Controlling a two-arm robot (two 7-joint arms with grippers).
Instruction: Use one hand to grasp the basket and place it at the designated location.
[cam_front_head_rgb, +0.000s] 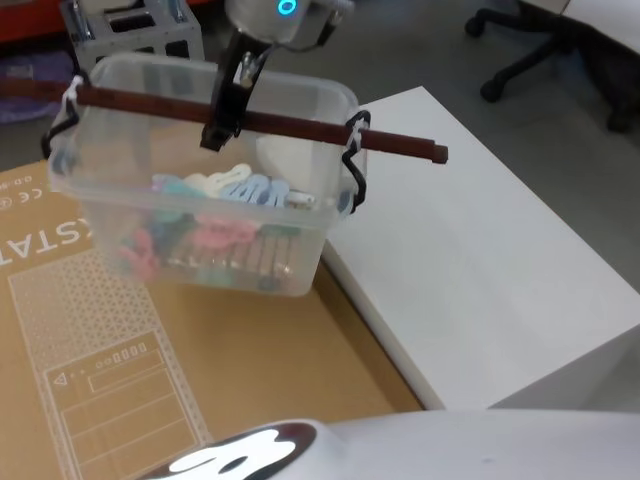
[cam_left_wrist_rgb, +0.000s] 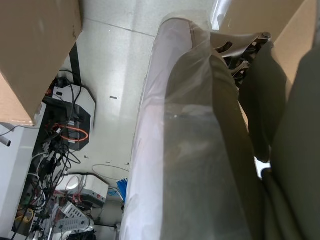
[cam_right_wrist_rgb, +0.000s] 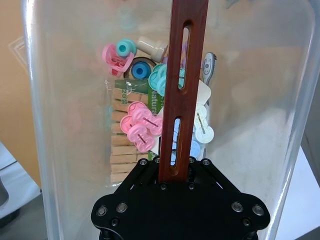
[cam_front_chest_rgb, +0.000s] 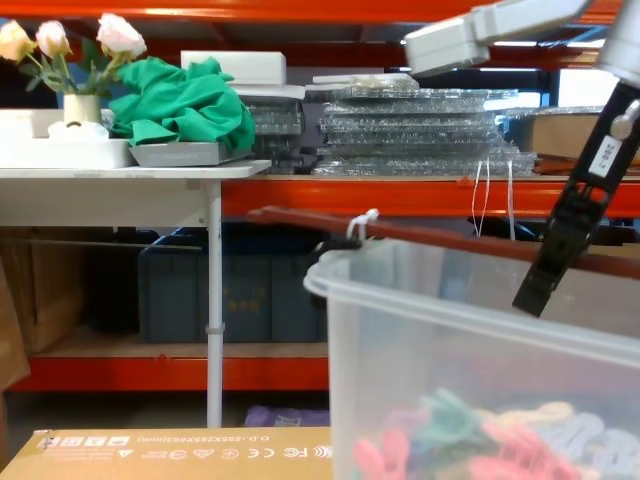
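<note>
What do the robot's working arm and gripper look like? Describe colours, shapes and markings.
The right gripper has slim black fingers, one carrying a small white label; its black base plate is studded with round screws. The arm is silver-grey, with a glowing blue ring light.

Translucent whitish basket (cam_front_head_rgb: 100, 125), tilted, over cardboard box (cam_front_head_rgb: 250, 350); coloured clips (cam_front_head_rgb: 225, 185) and wooden pegs (cam_front_head_rgb: 255, 260) inside. Red-brown bar handle (cam_front_head_rgb: 300, 125), white-tied, clamped mid-span by black right gripper (cam_front_head_rgb: 216, 135).
</note>
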